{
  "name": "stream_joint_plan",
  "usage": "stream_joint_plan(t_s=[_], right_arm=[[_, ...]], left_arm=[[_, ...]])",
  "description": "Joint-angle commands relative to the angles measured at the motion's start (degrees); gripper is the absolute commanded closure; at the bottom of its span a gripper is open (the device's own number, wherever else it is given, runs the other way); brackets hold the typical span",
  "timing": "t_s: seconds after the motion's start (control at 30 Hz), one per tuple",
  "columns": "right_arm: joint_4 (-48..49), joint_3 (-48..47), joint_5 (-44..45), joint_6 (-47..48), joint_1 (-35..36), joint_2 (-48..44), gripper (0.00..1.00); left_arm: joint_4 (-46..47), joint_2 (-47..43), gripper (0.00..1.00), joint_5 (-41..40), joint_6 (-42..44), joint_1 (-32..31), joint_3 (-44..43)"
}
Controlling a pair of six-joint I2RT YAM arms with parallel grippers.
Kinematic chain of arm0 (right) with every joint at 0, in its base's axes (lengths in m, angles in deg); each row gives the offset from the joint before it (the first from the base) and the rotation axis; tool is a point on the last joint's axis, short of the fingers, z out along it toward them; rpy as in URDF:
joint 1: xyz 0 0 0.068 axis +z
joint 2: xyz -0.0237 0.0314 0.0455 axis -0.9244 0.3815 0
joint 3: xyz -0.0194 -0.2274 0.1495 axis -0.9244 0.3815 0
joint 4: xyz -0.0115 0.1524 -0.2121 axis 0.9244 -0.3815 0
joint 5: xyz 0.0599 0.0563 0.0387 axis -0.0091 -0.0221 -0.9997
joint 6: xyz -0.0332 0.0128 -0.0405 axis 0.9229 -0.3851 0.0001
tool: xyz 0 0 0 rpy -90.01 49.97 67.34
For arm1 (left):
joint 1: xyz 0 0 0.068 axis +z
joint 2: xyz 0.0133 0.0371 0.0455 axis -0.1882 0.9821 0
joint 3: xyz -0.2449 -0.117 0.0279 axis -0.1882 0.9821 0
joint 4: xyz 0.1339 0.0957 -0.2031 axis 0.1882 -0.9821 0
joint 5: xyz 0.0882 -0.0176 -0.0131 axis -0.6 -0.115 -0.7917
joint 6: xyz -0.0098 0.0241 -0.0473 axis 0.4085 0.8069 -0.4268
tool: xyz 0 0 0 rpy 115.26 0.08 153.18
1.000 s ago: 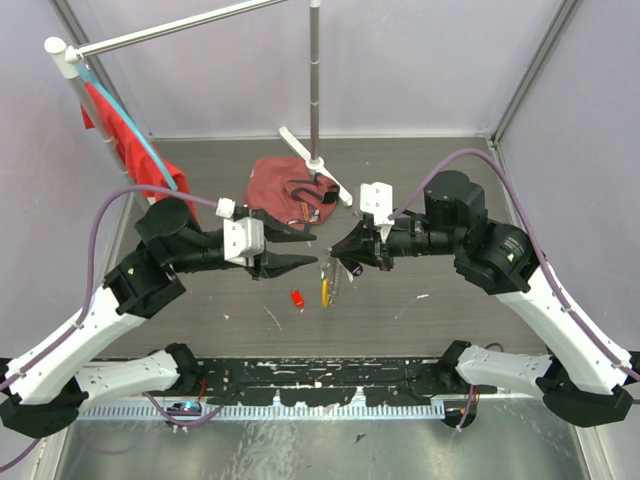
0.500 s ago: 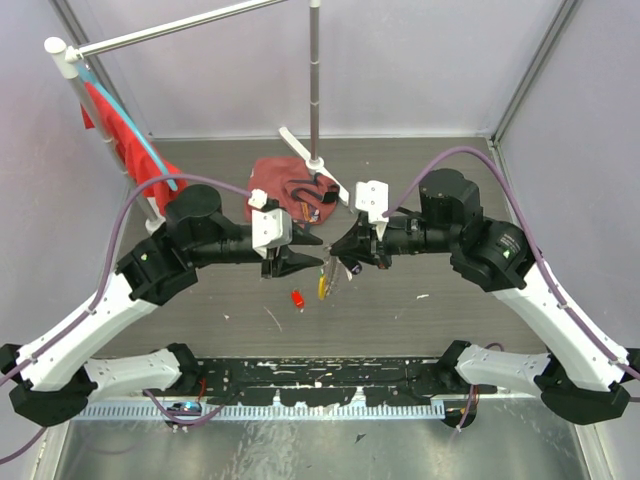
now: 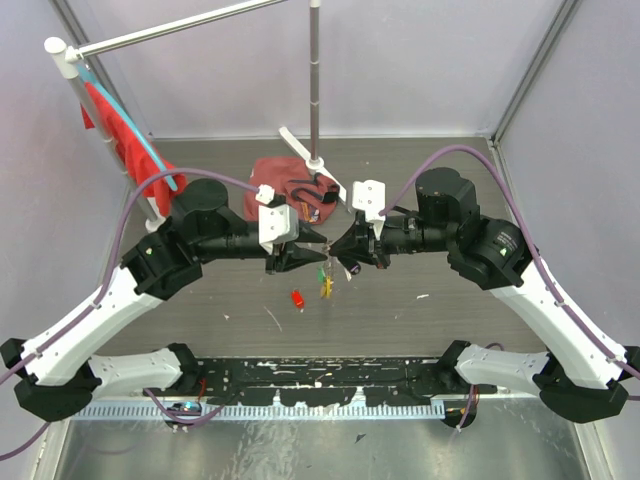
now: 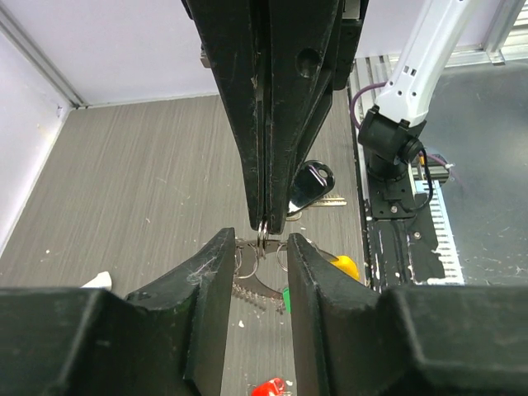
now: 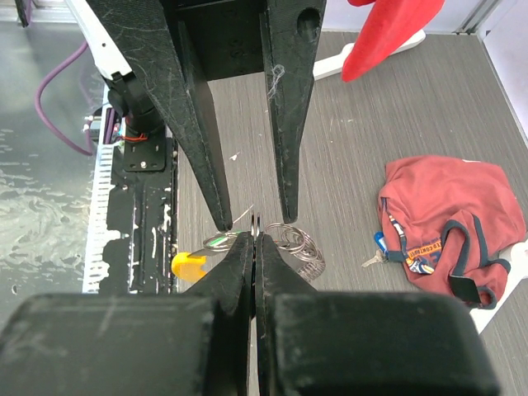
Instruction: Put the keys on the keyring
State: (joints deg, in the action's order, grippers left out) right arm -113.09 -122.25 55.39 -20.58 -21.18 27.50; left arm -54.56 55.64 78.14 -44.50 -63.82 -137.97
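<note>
Keyring [image 5: 290, 239] held in mid-air over the desk [image 3: 430, 172]
The right end effector [image 5: 256, 224] is clenched, its tips pinching the keyring above the middle of the desk. The left end effector [image 4: 260, 241] meets it nose to nose, released, with one finger on either side of the wire. A small red piece [image 3: 297, 298] lies on the desk below.

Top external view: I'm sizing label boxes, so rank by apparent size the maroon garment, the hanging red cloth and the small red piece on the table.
Largest, unranked: maroon garment and hanging red cloth look alike; the left arm hides part of the garment, and the cloth hangs nearer the camera.
Smallest: small red piece.
</note>
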Motion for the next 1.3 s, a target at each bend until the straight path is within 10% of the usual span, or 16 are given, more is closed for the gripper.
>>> stream_joint_plan(t_s=[0.0, 0.63, 1.0, 1.27], right_arm=[[2.32, -2.29, -0.97, -0.34, 0.02, -0.47, 1.0], [2.15, -1.76, -1.1, -0.34, 0.01, -0.55, 0.99], [2.56, -1.68, -1.24, -0.3, 0.02, -0.79, 1.0], [6.97, -0.87, 0.24, -3.11, 0.07, -3.19, 0.69]], left_arm=[[-0.99, 0.37, 0.63, 0.56, 0.58, -0.04, -1.86], [-2.37, 1.75, 0.74, 0.87, 0.3, -0.12, -3.34], [-1.27, 1.83, 1.0, 0.32, -0.34, -0.17, -3.03], [9.86, -2.26, 1.0, -1.0, -4.1, -0.12, 4.25]])
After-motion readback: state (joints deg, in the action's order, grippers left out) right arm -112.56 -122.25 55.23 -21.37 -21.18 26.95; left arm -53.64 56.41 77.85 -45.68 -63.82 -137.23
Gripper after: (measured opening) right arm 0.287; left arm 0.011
